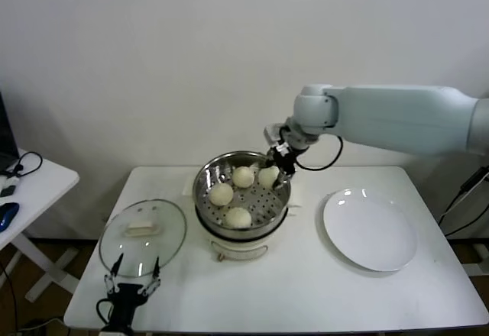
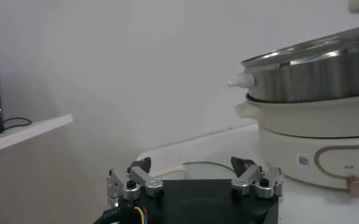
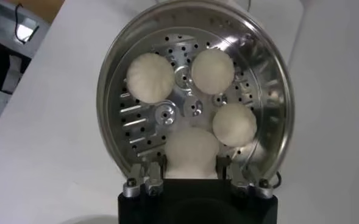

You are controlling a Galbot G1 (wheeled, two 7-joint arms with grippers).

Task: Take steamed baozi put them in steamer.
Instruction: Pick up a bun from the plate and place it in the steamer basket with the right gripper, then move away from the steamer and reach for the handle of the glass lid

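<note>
Left gripper (image 1: 131, 278) first: you have it parked low at the table's near-left corner, fingers spread wide and empty, just in front of the round glass lid (image 1: 143, 237), out of the working arm's way. Moving right, the round shiny steel steamer (image 1: 203, 191) on its cream-white base holds three of the four smooth, domed, cream-white steamed baozi (image 1: 221, 194). Your right gripper (image 3: 191, 178) reaches over the far-right rim, fingers closed around the last bun, still held above the perforated floor on its way down. Beyond it, the flat white plate (image 1: 370, 229) lies bare.
</note>
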